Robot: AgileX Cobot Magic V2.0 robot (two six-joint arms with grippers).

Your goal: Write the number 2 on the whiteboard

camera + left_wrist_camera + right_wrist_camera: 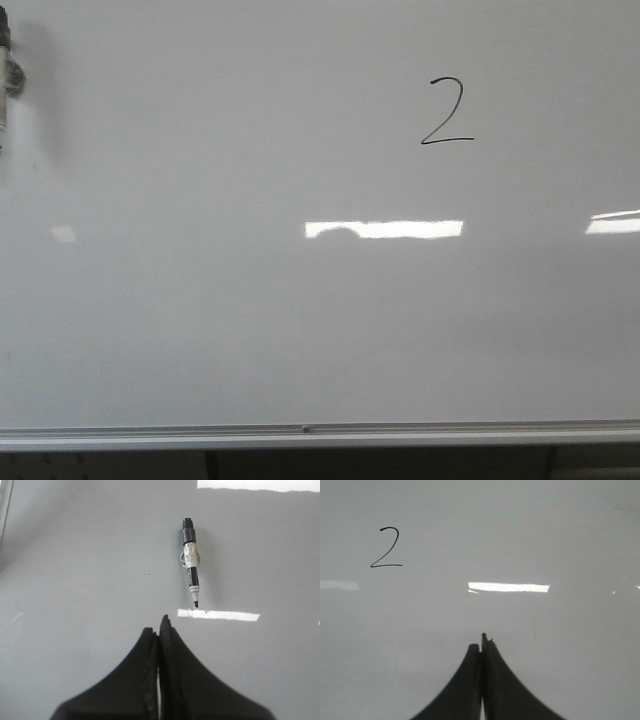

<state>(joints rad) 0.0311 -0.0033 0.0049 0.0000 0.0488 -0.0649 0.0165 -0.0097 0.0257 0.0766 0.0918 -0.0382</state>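
Left wrist view shows the left gripper [159, 630] pressed together, empty, a marker [190, 560] lying apart on the whiteboard [75, 555]; the right gripper [481, 647] likewise, the number 2 [446, 112] on the board's upper right.

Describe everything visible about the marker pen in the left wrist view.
The marker is a slim pen with a black uncapped tip, a white-and-black labelled barrel, a band of clear or silvery tape around its middle and a black ribbed end. It sits against the whiteboard with its tip nearest the left gripper. That gripper is shut and clear of it. What holds it there cannot be seen.
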